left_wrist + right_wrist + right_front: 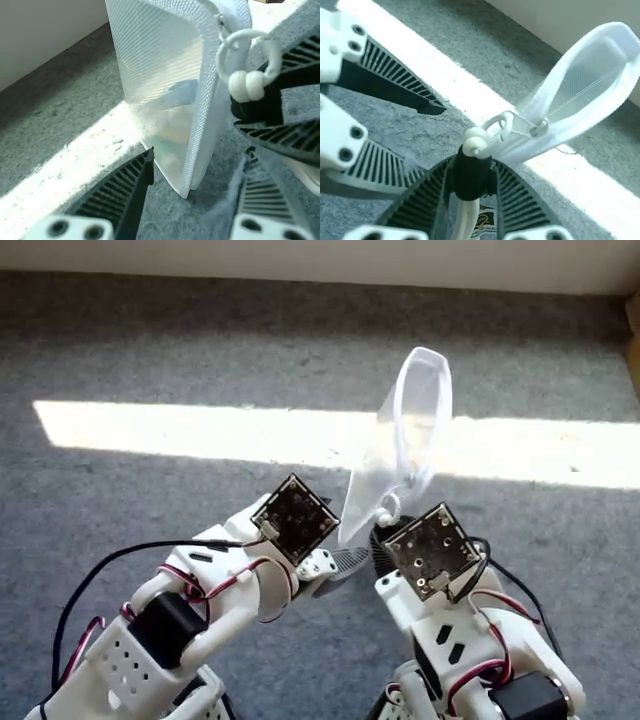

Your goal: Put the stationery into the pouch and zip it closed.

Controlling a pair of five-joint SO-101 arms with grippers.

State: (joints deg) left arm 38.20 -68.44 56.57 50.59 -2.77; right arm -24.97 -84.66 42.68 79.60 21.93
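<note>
The translucent white mesh pouch (405, 440) stands on end over the grey carpet, its mouth gaping open at the far end (592, 75). Bluish and pale shapes (180, 95) show through its wall. The zipper pull, a white ring with two beads (247, 70), sits at the pouch's near end. My right gripper (470, 167) is shut on the black piece of that pull, just below the beads. My left gripper (192, 200) is open, with one finger on each side of the pouch's lower corner (185, 187), not touching it. The two grippers are close together (360, 555).
Grey carpet (150, 350) covers the floor, crossed by a bright band of sunlight (180, 430). A pale wall or skirting (300, 255) runs along the far edge. Red and black cables (120, 570) loop beside both arms.
</note>
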